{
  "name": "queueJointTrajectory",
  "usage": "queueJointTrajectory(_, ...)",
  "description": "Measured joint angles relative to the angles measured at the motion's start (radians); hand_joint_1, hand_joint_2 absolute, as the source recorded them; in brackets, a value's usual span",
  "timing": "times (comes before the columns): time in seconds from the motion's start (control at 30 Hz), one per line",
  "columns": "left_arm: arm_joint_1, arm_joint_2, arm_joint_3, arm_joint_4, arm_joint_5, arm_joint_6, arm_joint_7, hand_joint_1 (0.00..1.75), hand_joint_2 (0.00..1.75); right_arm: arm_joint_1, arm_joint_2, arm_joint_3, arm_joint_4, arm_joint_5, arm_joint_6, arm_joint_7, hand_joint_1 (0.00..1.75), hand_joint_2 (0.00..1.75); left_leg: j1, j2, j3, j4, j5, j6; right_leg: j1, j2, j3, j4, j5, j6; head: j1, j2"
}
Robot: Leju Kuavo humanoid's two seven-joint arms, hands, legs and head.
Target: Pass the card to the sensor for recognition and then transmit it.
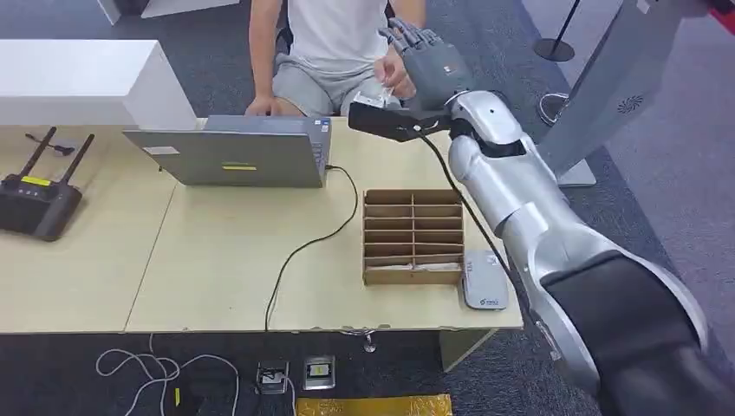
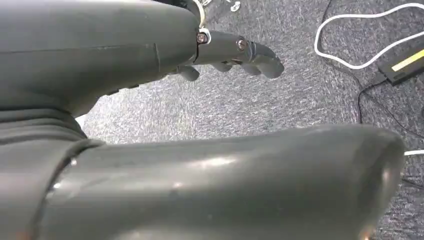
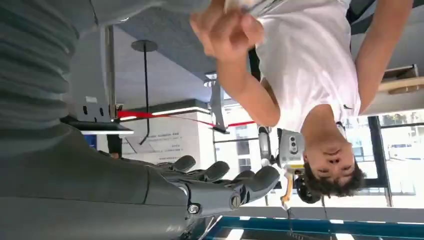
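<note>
Grey carpet all round; wooden table (image 1: 217,260) in the middle of the head view. Landmark is the cardboard divider box (image 1: 413,237). Just beside it, on the right, a grey card sensor (image 1: 484,282) lies flat on the table edge. Beyond the box, away from the robot, an open laptop (image 1: 232,154), its black cable (image 1: 303,247) running past the box and off the table's near edge. Black router (image 1: 36,199) with two antennas well apart from the box, at the table's far end on the robot's left.

Right hand (image 1: 431,65) raised past the far side of the box, above the table edge, fingers spread and holding nothing; the right wrist view shows its fingers (image 3: 250,182) apart in the air. Card (image 1: 374,98), small and white, sits in a person's hand (image 1: 394,78) touching or just beside the right hand's thumb side; contact unclear. Person (image 1: 334,43) in a white shirt sits beyond the laptop.

Left hand (image 2: 235,52) hangs over the carpet, fingers open, nothing in them. White cable (image 2: 350,55) on the floor near it.
</note>
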Motion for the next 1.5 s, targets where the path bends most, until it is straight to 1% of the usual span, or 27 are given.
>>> queueJointTrajectory(0.2,0.013,-0.011,0.0,0.0,0.016,0.027,-0.001,0.0,0.0,0.0,0.012,0.0,0.016,-0.004,-0.029,-0.001,0.0,1.75,0.0,0.001,0.0,0.0,0.0,0.0,0.0,0.002,0.0,0.0,0.0,0.0,0.0,0.0)
queueJointTrajectory(0.3,0.021,-0.014,0.0,0.0,0.026,0.036,-0.006,0.0,0.0,0.0,0.014,0.0,0.021,-0.026,-0.063,-0.011,0.0,1.75,0.0,0.001,0.0,0.0,0.0,0.0,0.0,0.002,0.0,0.0,0.0,0.0,0.0,0.0)
queueJointTrajectory(0.4,0.031,-0.018,0.002,0.0,0.031,0.048,-0.012,0.0,0.0,-0.004,0.013,-0.006,0.021,-0.066,-0.104,-0.028,0.0,1.75,0.0,0.001,0.001,0.0,0.0,0.0,0.0,0.002,-0.001,0.0,0.0,0.0,0.0,0.0)
queueJointTrajectory(0.53,0.041,-0.029,0.003,0.0,0.042,0.071,-0.012,0.0,0.0,-0.026,0.008,-0.035,0.018,-0.142,-0.161,-0.067,0.0,1.75,0.0,0.001,0.001,0.0,0.0,0.0,0.0,0.002,-0.001,0.0,0.0,0.0,0.0,0.0)
queueJointTrajectory(0.63,0.047,-0.035,0.003,0.0,0.051,0.079,-0.012,0.0,0.0,-0.036,-0.003,-0.063,-0.002,-0.213,-0.155,-0.092,0.0,1.75,0.0,0.001,0.001,0.0,0.0,0.0,0.0,0.002,0.0,0.0,0.0,0.0,0.0,0.0)
queueJointTrajectory(0.7,0.048,-0.038,0.004,0.0,0.059,0.083,-0.012,0.0,0.0,-0.036,-0.012,-0.081,-0.027,-0.274,-0.112,-0.106,0.0,1.75,0.0,0.001,0.001,0.0,0.0,0.0,0.0,0.002,0.0,0.0,0.0,0.0,0.0,0.0)
queueJointTrajectory(0.77,0.05,-0.041,0.005,0.0,0.067,0.089,-0.012,0.0,0.0,-0.033,-0.024,-0.101,-0.064,-0.353,-0.043,-0.113,0.0,1.75,0.0,0.001,0.001,0.0,0.0,0.0,0.0,0.002,0.0,0.0,0.0,0.0,0.0,0.0)
queueJointTrajectory(0.9,0.052,-0.043,0.009,0.0,0.072,0.089,-0.012,0.0,0.0,0.007,-0.056,-0.129,-0.164,-0.463,0.063,-0.098,0.0,1.75,0.0,0.001,0.001,0.0,0.0,0.0,0.0,0.002,0.0,-0.001,0.0,0.0,0.0,0.0)
queueJointTrajectory(0.97,0.052,-0.044,0.012,0.0,0.073,0.086,-0.012,0.0,0.0,0.052,-0.078,-0.139,-0.229,-0.53,0.119,-0.068,0.0,1.75,0.0,0.001,0.003,0.0,0.0,0.0,0.0,0.002,0.0,-0.001,0.0,0.0,-0.001,0.0)
queueJointTrajectory(1.0,0.052,-0.044,0.013,0.0,0.074,0.084,-0.015,0.0,0.0,0.089,-0.098,-0.146,-0.287,-0.58,0.161,-0.036,0.0,1.75,0.0,0.001,0.003,0.0,0.0,0.0,0.0,0.002,0.001,-0.001,0.0,0.0,0.0,0.0)
queueJointTrajectory(1.07,0.053,-0.044,0.015,0.0,0.076,0.079,-0.024,0.0,0.0,0.181,-0.135,-0.154,-0.409,-0.653,0.219,0.023,0.0,1.75,0.0,0.0,0.004,0.001,0.0,0.0,0.0,0.001,0.002,-0.001,0.0,0.0,0.0,0.0)
queueJointTrajectory(1.17,0.056,-0.04,0.021,0.003,0.076,0.069,-0.026,0.0,0.0,0.314,-0.184,-0.171,-0.577,-0.713,0.26,0.077,0.0,1.75,0.0,0.001,0.003,0.0,-0.001,0.0,0.0,0.001,0.002,-0.002,0.0,0.0,-0.001,0.0)
queueJointTrajectory(1.27,0.057,-0.037,0.022,0.005,0.08,0.065,-0.026,0.0,0.0,0.43,-0.218,-0.192,-0.723,-0.781,0.307,0.106,0.0,1.75,0.0,0.002,0.004,0.0,-0.002,-0.002,0.0,0.003,0.001,-0.002,0.0,0.0,-0.001,0.0)
queueJointTrajectory(1.4,0.057,-0.036,0.025,0.005,0.087,0.064,-0.022,0.0,0.0,0.535,-0.259,-0.219,-0.89,-0.864,0.353,0.133,0.0,1.75,0.0,0.002,0.003,0.0,-0.002,-0.002,0.0,0.004,0.001,-0.002,0.0,0.0,0.0,0.0)
queueJointTrajectory(1.5,0.057,-0.036,0.029,0.005,0.088,0.064,-0.02,0.0,0.0,0.6,-0.282,-0.244,-1.008,-0.913,0.371,0.155,0.0,1.75,0.0,0.002,0.003,0.0,-0.002,-0.002,0.0,0.004,0.001,-0.002,0.0,0.0,0.0,0.0)
